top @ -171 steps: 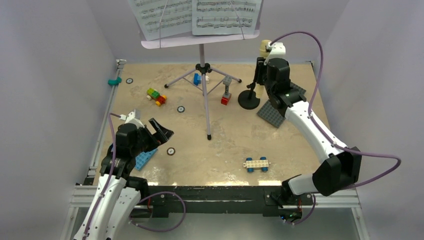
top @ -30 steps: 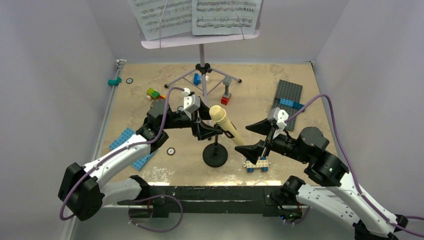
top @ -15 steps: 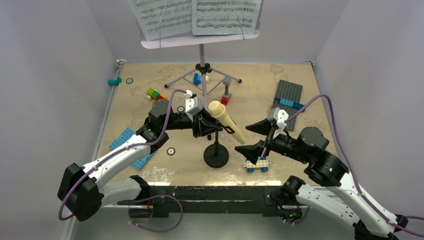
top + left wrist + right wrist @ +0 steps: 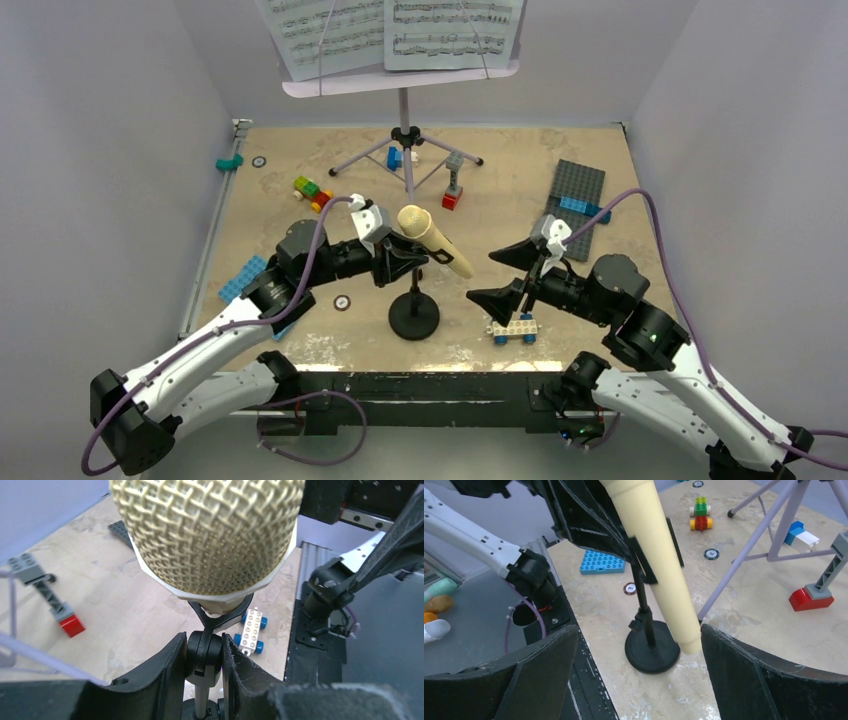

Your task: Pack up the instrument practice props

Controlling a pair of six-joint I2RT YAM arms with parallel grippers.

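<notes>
I've got the left gripper (image 4: 202,655) clamped on the black mic stand (image 4: 413,318) at its swivel joint, round base near the table's front edge. Cream microphone (image 4: 433,241), gold mesh head, smooth tapered body, sits tilted in the clip. Right gripper (image 4: 636,665) wide open, holding nothing

Cream microphone (image 4: 433,241) tilted in black stand (image 4: 413,316), lilac music stand (image 4: 404,85) upright

left gripper (image 4: 204,662): clamped on mic stand (image 4: 204,652) joint | microphone (image 4: 207,532) mesh head above | wheeled brick (image 4: 250,631) beyond
</notes>
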